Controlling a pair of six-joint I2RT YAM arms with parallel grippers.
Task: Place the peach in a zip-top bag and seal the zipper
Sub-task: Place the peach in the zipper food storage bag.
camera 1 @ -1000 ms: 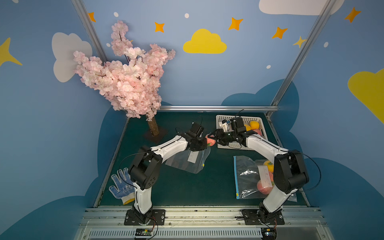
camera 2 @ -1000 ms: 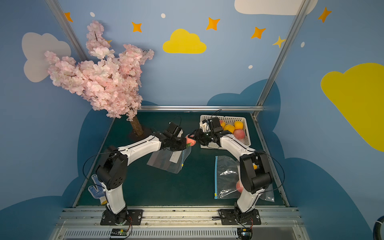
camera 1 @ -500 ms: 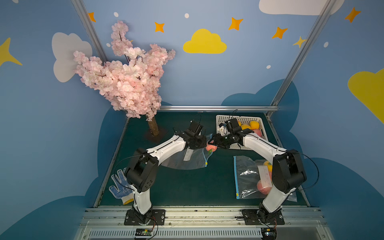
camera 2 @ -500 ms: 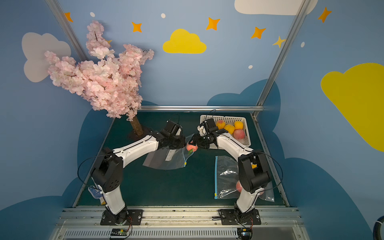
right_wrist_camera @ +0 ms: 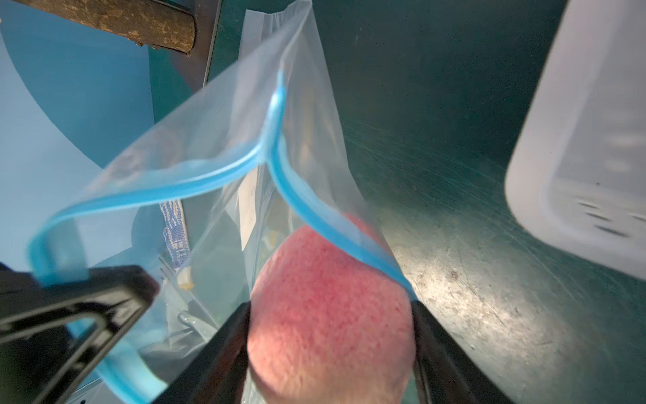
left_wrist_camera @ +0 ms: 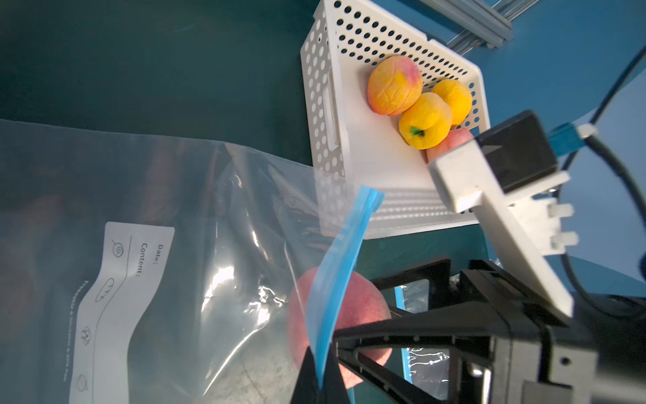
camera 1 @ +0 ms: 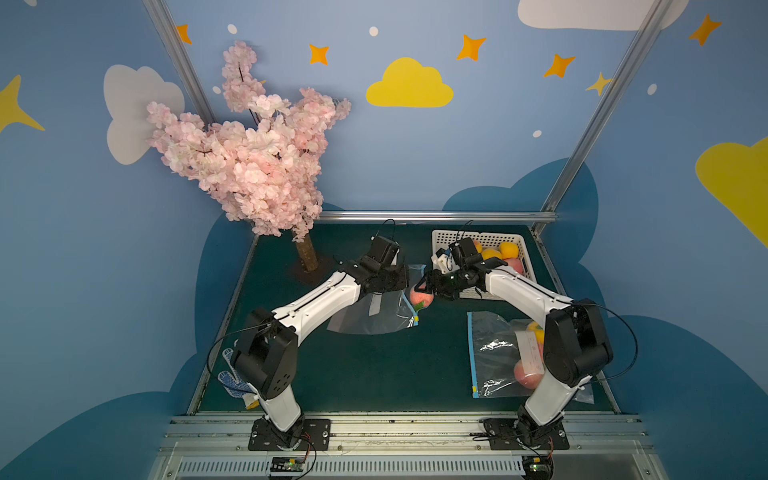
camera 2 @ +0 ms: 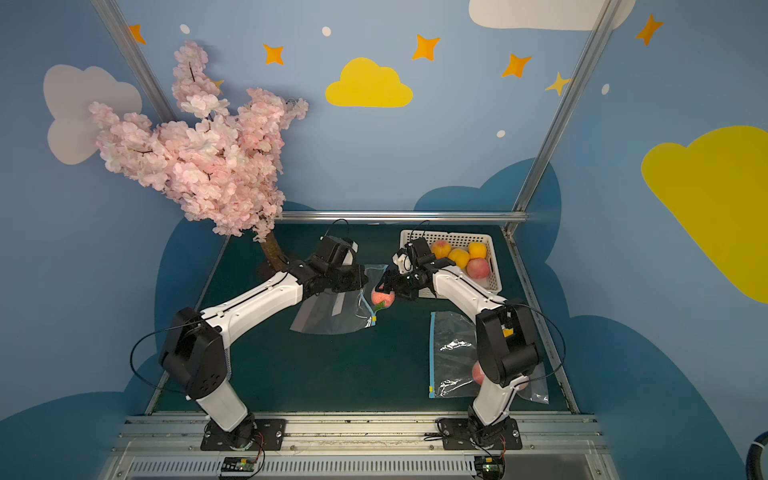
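The pink peach (camera 1: 422,296) (camera 2: 382,298) sits at the open mouth of a clear zip-top bag (camera 1: 370,316) (camera 2: 328,316) with a blue zipper strip. My right gripper (right_wrist_camera: 330,307) (camera 1: 424,286) is opening around the peach (right_wrist_camera: 328,325), one finger against each side. One blue lip of the bag (right_wrist_camera: 209,150) crosses over the peach's far side. My left gripper (left_wrist_camera: 318,381) (camera 1: 405,277) is shut on the other zipper lip and holds it up. The bag (left_wrist_camera: 174,245) trails down onto the mat. The peach (left_wrist_camera: 363,307) shows behind the strip.
A white perforated basket (camera 1: 482,239) (camera 2: 449,236) (left_wrist_camera: 325,105) with several peaches stands behind the right arm. A second zip bag (camera 1: 494,353) with fruit lies at front right. The blossom tree's trunk (camera 1: 307,253) stands at back left. A dotted glove (camera 1: 230,378) lies by the left base.
The right gripper has brought the peach down to the bag's mouth. The bag's body has spread flatter on the mat. In the last half second the left gripper has moved up.
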